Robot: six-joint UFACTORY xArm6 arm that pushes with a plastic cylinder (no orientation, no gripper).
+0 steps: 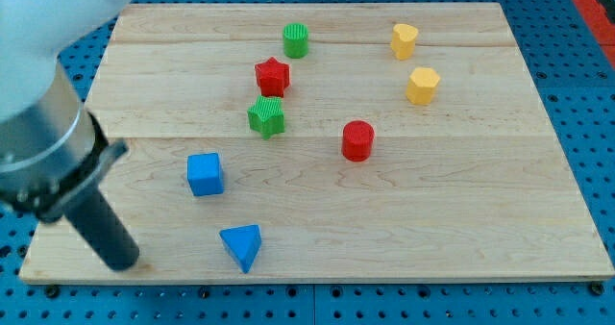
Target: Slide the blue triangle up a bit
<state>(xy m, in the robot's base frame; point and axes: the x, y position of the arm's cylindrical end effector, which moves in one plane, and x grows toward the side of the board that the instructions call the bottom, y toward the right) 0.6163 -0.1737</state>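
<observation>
The blue triangle (242, 245) lies near the view's bottom edge of the wooden board (461, 210), left of centre. My tip (122, 263) is the lower end of the dark rod at the view's bottom left. It rests on the board well to the left of the blue triangle and a little lower, apart from it. A blue cube (205, 174) sits above the triangle and slightly to its left.
A green star (266, 117), a red star (272, 76) and a green cylinder (296, 40) stand in the upper middle. A red cylinder (357, 140) is at centre. Two yellow blocks (405, 40) (422, 86) are at the upper right. The arm's body fills the view's top left.
</observation>
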